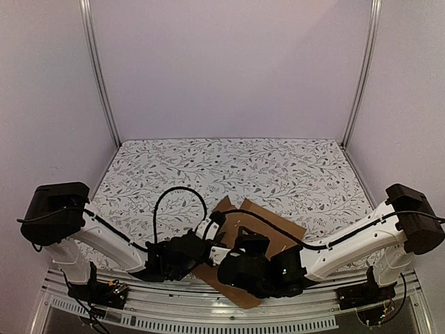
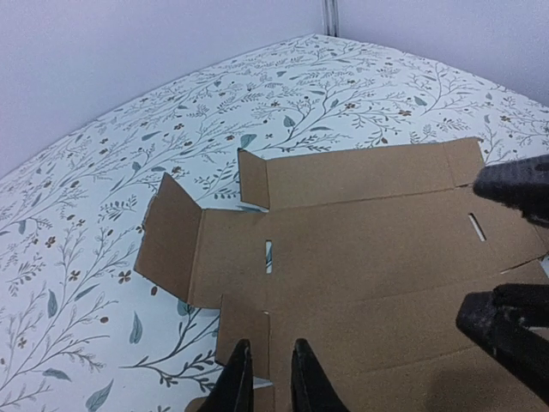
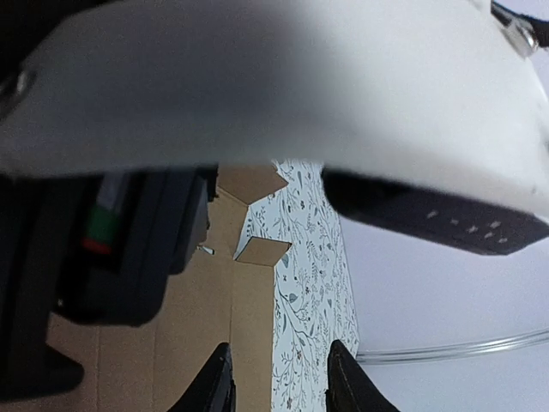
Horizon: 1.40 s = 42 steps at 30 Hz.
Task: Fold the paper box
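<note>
1. At the near edge of the floral worktop (image 1: 278, 167), the left tool (image 2: 270, 345) sits low over the paper box (image 2: 369, 232). Its fingers are nearly together, with cardboard showing in the slim gap; I cannot tell whether it pinches the sheet.
2. Just right of it, the right tool (image 3: 280, 348) is spread over the sheet's edge, holding nothing.
3. The paper box lies near centre as an open die-cut sheet, two end flaps tilted up.
</note>
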Motion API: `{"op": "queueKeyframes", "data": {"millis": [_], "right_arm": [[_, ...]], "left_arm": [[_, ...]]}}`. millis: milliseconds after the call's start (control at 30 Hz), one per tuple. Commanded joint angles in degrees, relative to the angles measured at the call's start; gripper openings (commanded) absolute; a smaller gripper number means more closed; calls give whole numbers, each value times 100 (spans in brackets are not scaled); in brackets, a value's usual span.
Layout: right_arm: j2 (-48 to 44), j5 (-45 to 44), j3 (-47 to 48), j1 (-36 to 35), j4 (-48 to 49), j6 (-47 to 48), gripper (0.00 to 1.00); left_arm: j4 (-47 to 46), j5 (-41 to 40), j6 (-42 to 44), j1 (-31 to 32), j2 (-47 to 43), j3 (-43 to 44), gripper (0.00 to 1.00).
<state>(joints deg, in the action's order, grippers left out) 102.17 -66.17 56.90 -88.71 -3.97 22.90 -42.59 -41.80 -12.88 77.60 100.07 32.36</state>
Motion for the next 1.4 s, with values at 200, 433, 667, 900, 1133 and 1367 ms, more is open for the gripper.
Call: {"op": "queueKeyframes", "data": {"millis": [200, 433, 667, 900, 1133, 1367], "right_arm": [[-765, 335, 44, 114, -13, -424, 42], [-1613, 1136, 112, 825, -995, -1110, 55], [-1931, 3001, 527, 2205, -2275, -1960, 72], [-1649, 5630, 1090, 3872, -3320, -2520, 79], [-1041, 7639, 1228, 5041, -3595, -2745, 79], [-353, 8849, 1303, 5764, -3618, -2666, 77]], "left_arm": [[51, 73, 414, -64, -20, 172, 12], [800, 194, 574, -294, -807, 130, 22], [1786, 1218, 231, -971, -1683, 157, 39], [2560, 2002, -238, -1305, -2169, 172, 51], [2799, 2348, -740, -1366, -2537, -154, 57], [3015, 2868, -996, -1364, -3077, -372, 63]]}}
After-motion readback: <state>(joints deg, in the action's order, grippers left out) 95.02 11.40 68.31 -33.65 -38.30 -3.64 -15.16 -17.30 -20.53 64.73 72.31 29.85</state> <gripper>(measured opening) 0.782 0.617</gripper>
